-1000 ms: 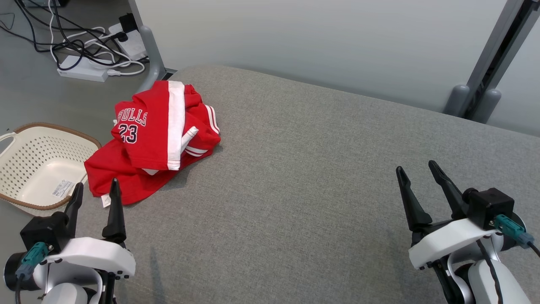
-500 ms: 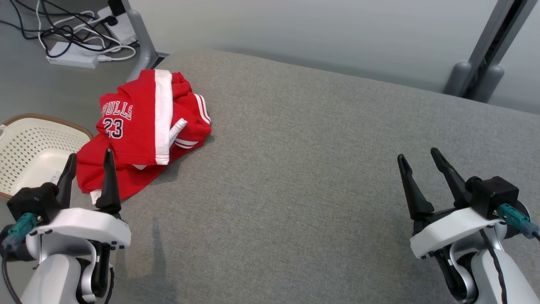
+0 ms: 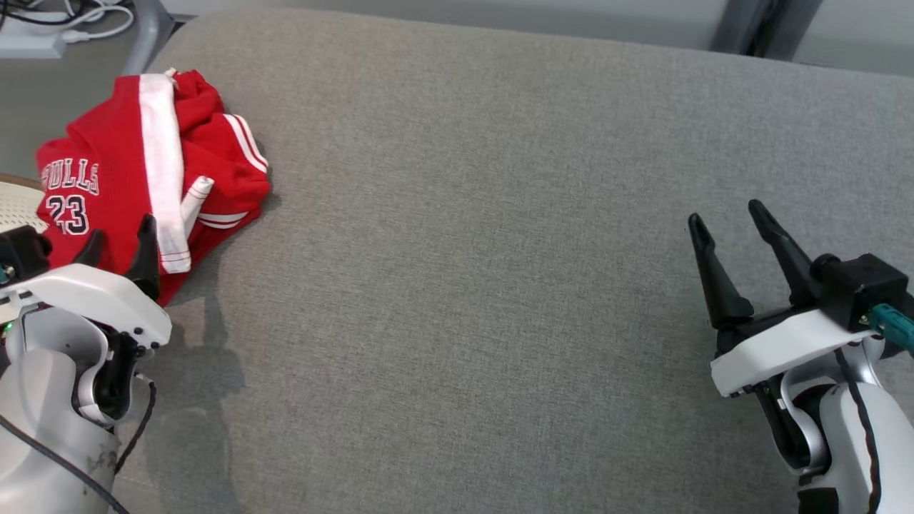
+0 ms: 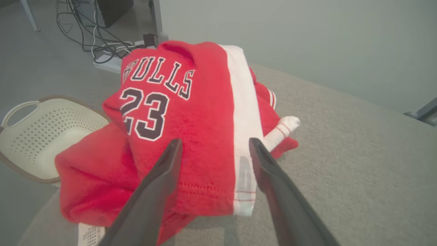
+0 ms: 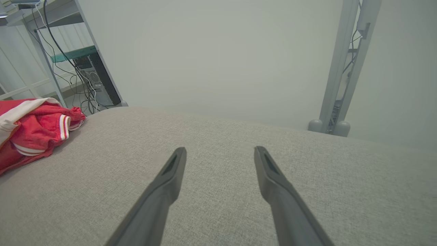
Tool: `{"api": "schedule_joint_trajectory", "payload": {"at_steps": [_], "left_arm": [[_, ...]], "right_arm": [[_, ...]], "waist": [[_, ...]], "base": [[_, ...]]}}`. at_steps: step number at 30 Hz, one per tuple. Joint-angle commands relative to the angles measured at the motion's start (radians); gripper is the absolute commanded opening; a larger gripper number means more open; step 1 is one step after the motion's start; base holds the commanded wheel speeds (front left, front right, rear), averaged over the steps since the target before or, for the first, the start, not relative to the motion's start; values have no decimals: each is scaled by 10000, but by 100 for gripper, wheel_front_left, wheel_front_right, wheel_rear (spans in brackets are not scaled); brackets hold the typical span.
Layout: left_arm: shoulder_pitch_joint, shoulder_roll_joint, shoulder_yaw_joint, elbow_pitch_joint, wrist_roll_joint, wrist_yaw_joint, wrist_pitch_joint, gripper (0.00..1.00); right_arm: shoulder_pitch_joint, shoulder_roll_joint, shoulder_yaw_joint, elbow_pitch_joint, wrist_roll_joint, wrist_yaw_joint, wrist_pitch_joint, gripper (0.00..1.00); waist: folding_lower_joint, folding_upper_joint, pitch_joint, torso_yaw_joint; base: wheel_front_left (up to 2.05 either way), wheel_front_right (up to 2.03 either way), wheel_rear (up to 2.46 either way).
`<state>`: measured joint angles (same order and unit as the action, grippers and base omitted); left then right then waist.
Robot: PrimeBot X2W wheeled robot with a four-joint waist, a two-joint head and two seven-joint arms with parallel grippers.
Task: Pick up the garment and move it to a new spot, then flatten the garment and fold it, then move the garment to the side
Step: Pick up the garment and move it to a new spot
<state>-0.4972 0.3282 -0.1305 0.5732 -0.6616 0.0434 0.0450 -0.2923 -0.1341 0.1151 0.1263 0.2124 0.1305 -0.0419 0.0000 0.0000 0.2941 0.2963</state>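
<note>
The garment (image 3: 107,164) is a crumpled red jersey with white stripes and "BULLS 23" lettering, lying at the left end of the grey padded surface (image 3: 464,250). My left gripper (image 3: 120,239) is open at the garment's near edge, its fingers reaching over the red cloth. In the left wrist view the open left gripper (image 4: 215,141) straddles the garment (image 4: 191,130) near its white stripe, with nothing gripped. My right gripper (image 3: 725,214) is open above bare surface at the right, far from the garment. The right wrist view shows the right gripper (image 5: 220,150) empty and the garment (image 5: 34,130) off to the left.
A cream perforated basket (image 4: 44,136) sits on the floor just left of the surface beside the garment. Cables and a power strip (image 3: 28,43) lie on the floor at the far left. Grey posts (image 5: 334,85) stand behind the surface at the right.
The head view has tilted down and shifted, so everything sits higher and further left. My left gripper has come forward over the garment's near edge. The right gripper has shifted a little and come lower.
</note>
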Motion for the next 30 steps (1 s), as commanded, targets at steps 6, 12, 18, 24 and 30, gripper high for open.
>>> {"api": "schedule_joint_trajectory", "payload": {"at_steps": [6, 12, 18, 24, 30], "left_arm": [[-1136, 190, -18, 1534, -66, -360, 122, 100], [-1931, 185, -97, 2783, -77, -646, -72, 0], [-2296, 237, 56, 3333, -138, -795, -930, 0], [-2302, 489, 298, 3018, -10, -673, -2246, 0], [-1707, 901, 665, 1637, 175, -240, -2873, 0]], "right_arm": [[-306, -135, -124, -364, -125, 4, 168, 100], [-425, -89, -165, -439, -114, 4, 176, 100], [-441, 13, -278, -342, -124, 4, 67, 100], [-182, 135, -434, -215, -117, 4, -63, 100], [134, 260, -572, 18, -65, 4, -240, 100]], "waist": [[0, 0, 898, -443], [0, 0, 1183, -550], [0, 0, 1136, -565], [0, 0, 730, -469], [0, 0, 54, -440]], "base": [[0, 0, 0], [0, 0, 0], [0, 0, 0], [0, 0, 0], [0, 0, 0]]}}
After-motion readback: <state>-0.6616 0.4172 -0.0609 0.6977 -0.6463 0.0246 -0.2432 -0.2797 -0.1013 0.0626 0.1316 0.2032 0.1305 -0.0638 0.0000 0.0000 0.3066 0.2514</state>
